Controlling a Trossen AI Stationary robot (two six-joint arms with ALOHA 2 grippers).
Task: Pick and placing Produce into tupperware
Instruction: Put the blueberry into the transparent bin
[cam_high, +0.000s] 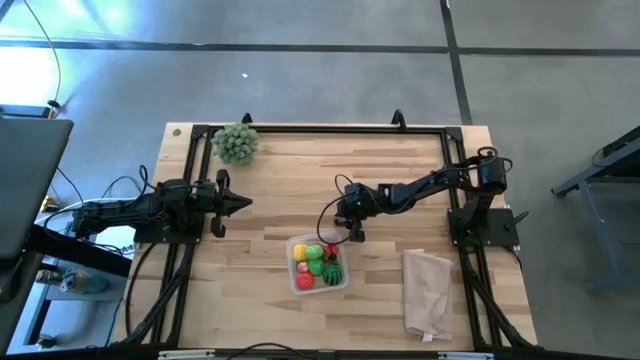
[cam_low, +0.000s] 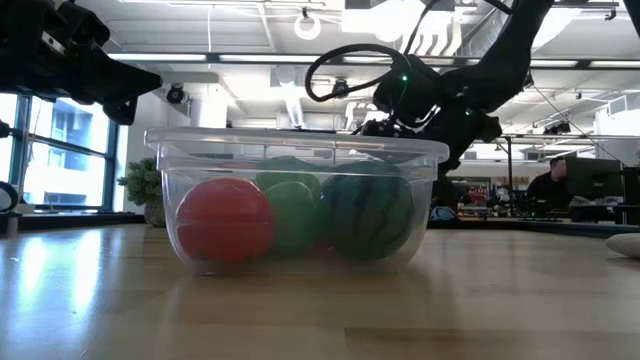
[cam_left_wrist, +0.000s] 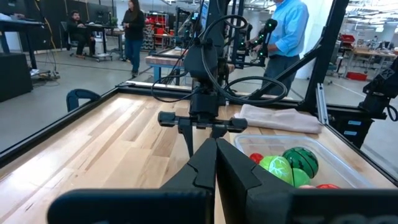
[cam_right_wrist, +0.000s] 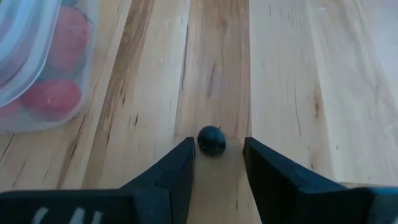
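The clear tupperware (cam_high: 318, 263) stands on the table's near middle. It holds a red ball (cam_low: 222, 222), a green one (cam_low: 295, 210), a striped watermelon ball (cam_low: 368, 215) and some yellow produce (cam_high: 313, 253). My right gripper (cam_right_wrist: 217, 149) is open and points down at the table just beyond the tupperware's far right corner. A small dark round ball (cam_right_wrist: 212, 140) lies on the wood between its fingertips. My left gripper (cam_left_wrist: 216, 163) is shut and waits at the table's left side (cam_high: 235, 203). My right gripper comes from above, with its fingers on either side of the small dark ball (cam_right_wrist: 212, 140), which rests on the table. One fingertip (cam_right_wrist: 186, 152) stands right beside the ball and the other has a gap. I cannot tell whether the near one touches.
A pale pinkish bag (cam_high: 428, 290) lies flat near the table's right near corner. A grey-green bushy ball (cam_high: 236, 143) sits at the far left corner. Black frame rails (cam_high: 320, 128) run along the table's edges. People stand in the room beyond (cam_left_wrist: 289, 31).
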